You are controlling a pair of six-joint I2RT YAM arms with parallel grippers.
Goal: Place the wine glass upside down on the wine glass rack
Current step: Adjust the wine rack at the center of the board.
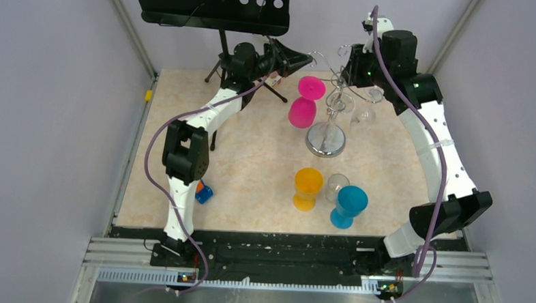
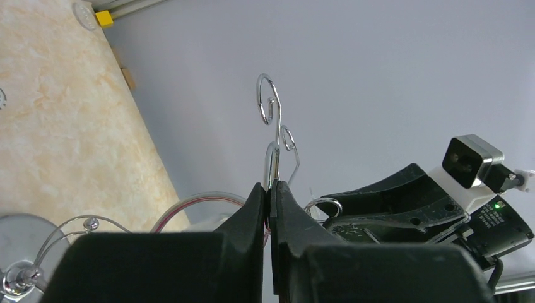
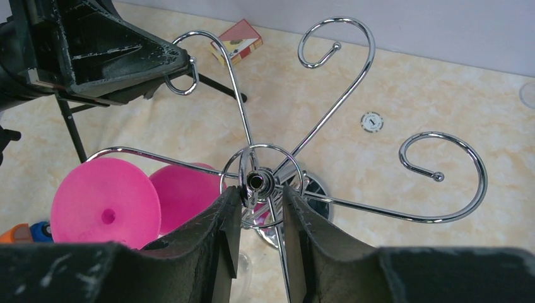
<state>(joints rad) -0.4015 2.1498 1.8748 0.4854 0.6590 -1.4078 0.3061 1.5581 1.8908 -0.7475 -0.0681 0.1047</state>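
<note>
Pink wine glass [image 1: 304,105] tilted base-up left of rack [image 1: 326,137] hub, nearer L pincer [image 2: 271,187], clamped on hook [image 2: 268,101]; R pincer [image 3: 260,190] narrow, grip unclear

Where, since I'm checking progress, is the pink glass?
Top view, far centre: the pink glass is foot-up at the left side of the rack, beside the left gripper.

Left tool [image 1: 309,60] and right tool [image 1: 346,73] crowd your rack [image 1: 326,137] top. Pink glass [image 1: 304,106] blocks its left side, clear glasses [image 1: 363,112] its right; worktop [image 1: 251,157] before it holds more glasses.
</note>
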